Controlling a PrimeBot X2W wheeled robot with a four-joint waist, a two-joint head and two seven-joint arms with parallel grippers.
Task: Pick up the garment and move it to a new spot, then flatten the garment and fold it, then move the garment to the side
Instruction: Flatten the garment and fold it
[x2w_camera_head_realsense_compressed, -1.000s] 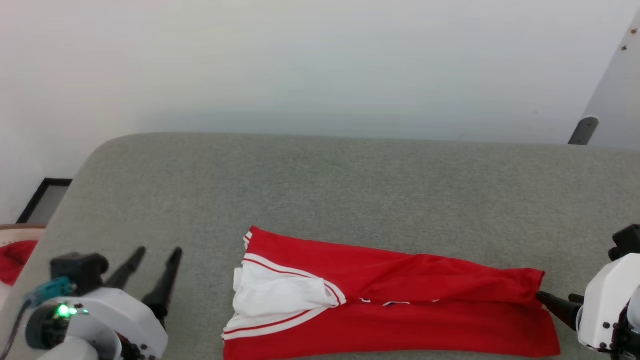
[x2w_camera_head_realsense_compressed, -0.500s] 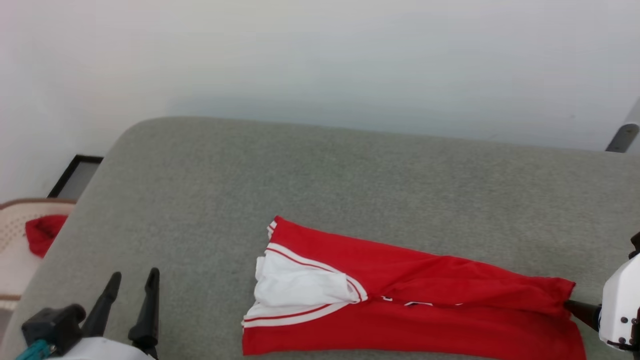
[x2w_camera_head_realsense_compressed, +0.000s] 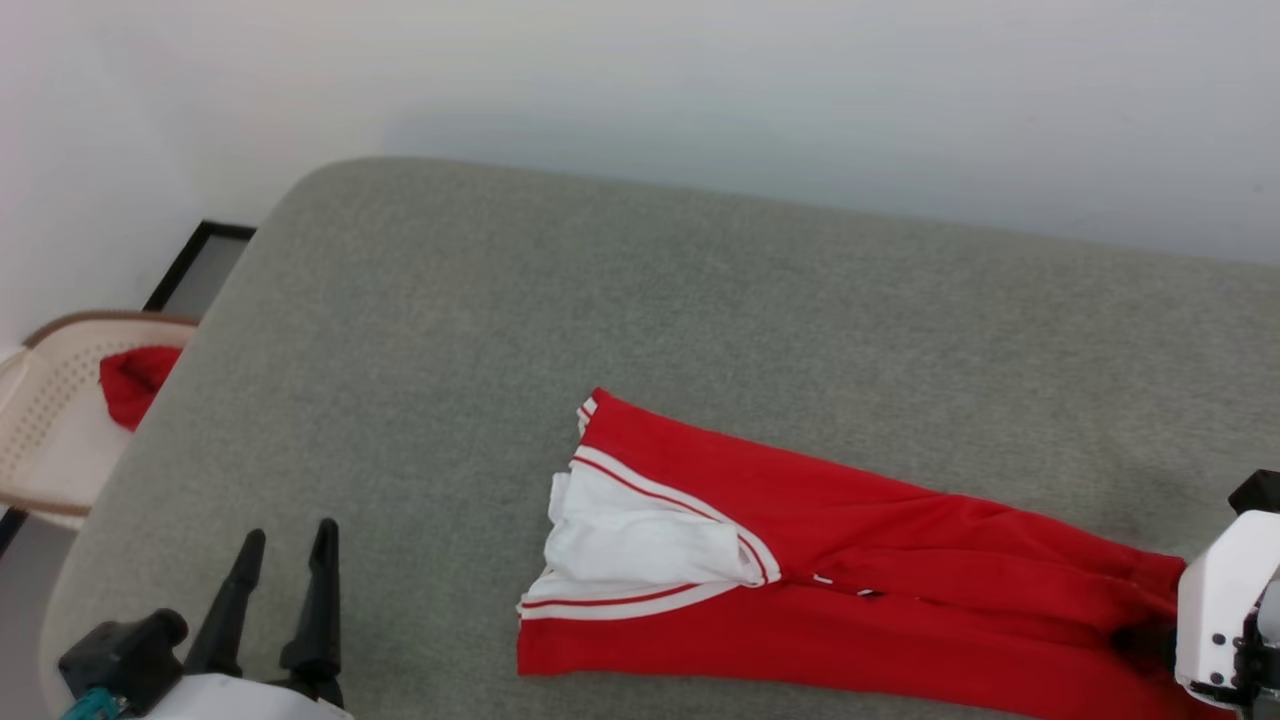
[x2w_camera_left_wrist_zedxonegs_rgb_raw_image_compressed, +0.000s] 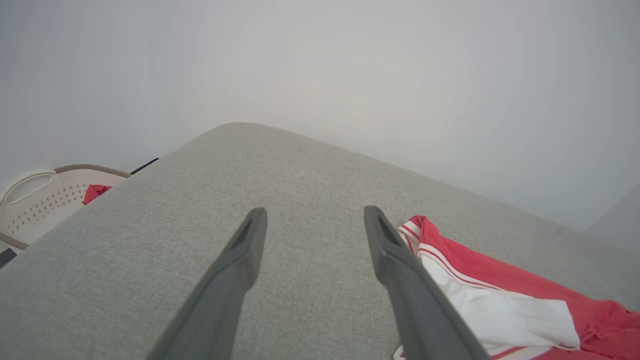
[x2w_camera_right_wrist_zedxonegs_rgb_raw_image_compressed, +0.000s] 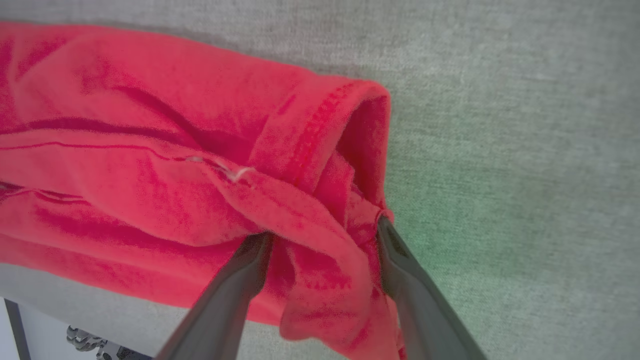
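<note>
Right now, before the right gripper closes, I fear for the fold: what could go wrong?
The right gripper straddles, fingers open, the bunched hem of the bright red fabric garment with white sleeve; closing may catch few layers and spill the fold. The left gripper hovers over the grey upholstered surface, apart from the sleeve, so a one-sided pull could drag it askew.

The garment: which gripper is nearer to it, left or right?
Right. The right gripper is open around a fold at the red end of the garment. The left gripper is apart from it, over the bare grey cushion.
</note>
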